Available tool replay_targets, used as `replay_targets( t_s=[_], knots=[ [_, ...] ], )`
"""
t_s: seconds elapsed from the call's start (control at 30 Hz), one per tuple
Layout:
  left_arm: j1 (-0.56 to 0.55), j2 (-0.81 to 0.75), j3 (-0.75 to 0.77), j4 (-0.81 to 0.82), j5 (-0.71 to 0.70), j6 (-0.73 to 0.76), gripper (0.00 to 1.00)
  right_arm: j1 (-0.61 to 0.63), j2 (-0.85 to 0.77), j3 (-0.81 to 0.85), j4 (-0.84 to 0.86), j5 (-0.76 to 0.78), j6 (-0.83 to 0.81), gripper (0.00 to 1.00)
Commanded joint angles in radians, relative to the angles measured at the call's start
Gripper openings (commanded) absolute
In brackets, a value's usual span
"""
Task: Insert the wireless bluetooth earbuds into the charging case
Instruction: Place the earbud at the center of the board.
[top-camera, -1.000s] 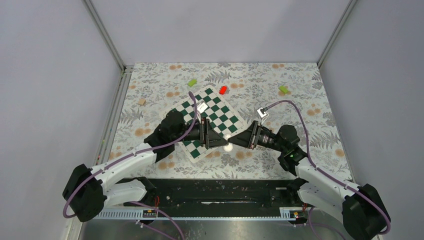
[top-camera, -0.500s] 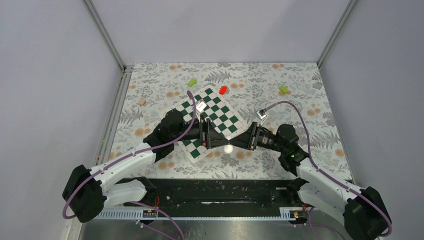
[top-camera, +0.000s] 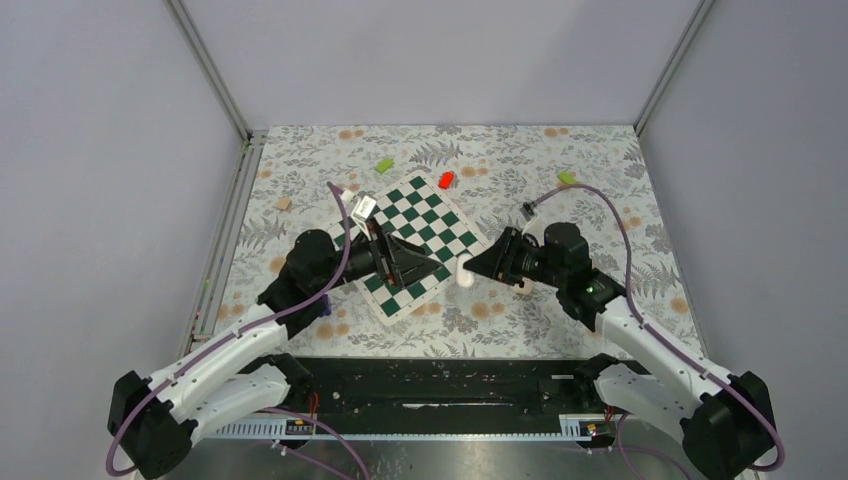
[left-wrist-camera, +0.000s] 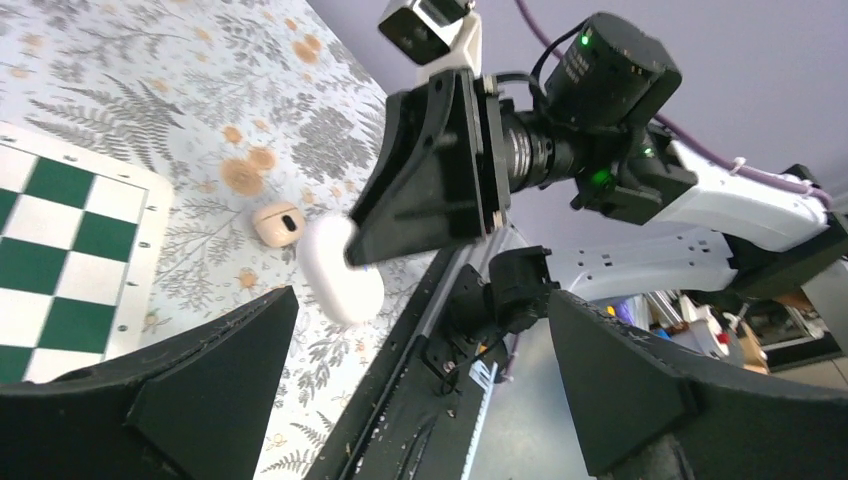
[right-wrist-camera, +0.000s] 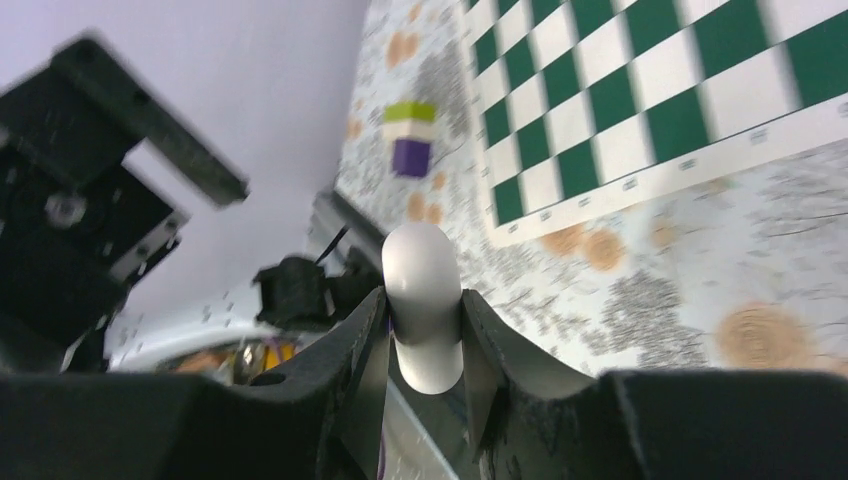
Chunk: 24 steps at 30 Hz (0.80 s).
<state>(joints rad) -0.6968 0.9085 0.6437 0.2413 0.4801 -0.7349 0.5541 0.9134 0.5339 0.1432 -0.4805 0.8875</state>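
Charging case, white and oval, was clamped in the right gripper's (right-wrist-camera: 424, 300) jaws above the table, long axis jutting past the fingertips. A beige object lay on the cloth close beyond it. Left gripper (left-wrist-camera: 415, 350) jaws stood wide apart, empty.

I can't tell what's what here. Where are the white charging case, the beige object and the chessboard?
white charging case: right wrist view, its rounded middle.
beige object (left-wrist-camera: 279, 223): left wrist view, its middle, at the dark hollow.
chessboard (top-camera: 430, 215): top view, an uncovered square.
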Motion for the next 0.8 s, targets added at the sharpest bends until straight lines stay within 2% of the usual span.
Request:
replay_targets(
  t_s=[0.0, 0.17, 0.37, 0.6, 0.63, 0.7, 0.73, 0.77],
  knots=[
    [0.007, -0.072, -0.049, 0.045, -0.118, 0.026, 0.99, -0.094, 0.089, 0.132, -0.215, 0.135, -0.11, 0.01],
    [0.008, -0.113, -0.088, 0.055, -0.139, 0.02, 0.99, -0.227, 0.211, 0.189, -0.219, 0.189, -0.15, 0.01],
    [0.007, -0.161, -0.078, -0.052, -0.121, 0.056, 0.99, -0.389, 0.357, 0.212, -0.171, 0.263, -0.177, 0.01],
    [0.007, -0.205, -0.089, -0.085, -0.137, 0.077, 0.99, -0.47, 0.606, 0.356, -0.154, 0.317, -0.22, 0.07],
    [0.007, -0.206, -0.086, -0.087, -0.129, 0.078, 0.99, -0.474, 0.644, 0.387, -0.13, 0.316, -0.221, 0.12],
    [0.008, -0.201, -0.073, -0.104, -0.098, 0.088, 0.99, -0.478, 0.701, 0.444, -0.129, 0.309, -0.224, 0.5],
    [0.008, -0.197, -0.063, -0.124, -0.093, 0.088, 0.99, -0.479, 0.718, 0.471, -0.136, 0.318, -0.227, 0.66],
    [0.008, -0.193, -0.053, -0.145, -0.095, 0.082, 0.99, -0.479, 0.729, 0.499, -0.178, 0.333, -0.228, 0.76]
  ],
)
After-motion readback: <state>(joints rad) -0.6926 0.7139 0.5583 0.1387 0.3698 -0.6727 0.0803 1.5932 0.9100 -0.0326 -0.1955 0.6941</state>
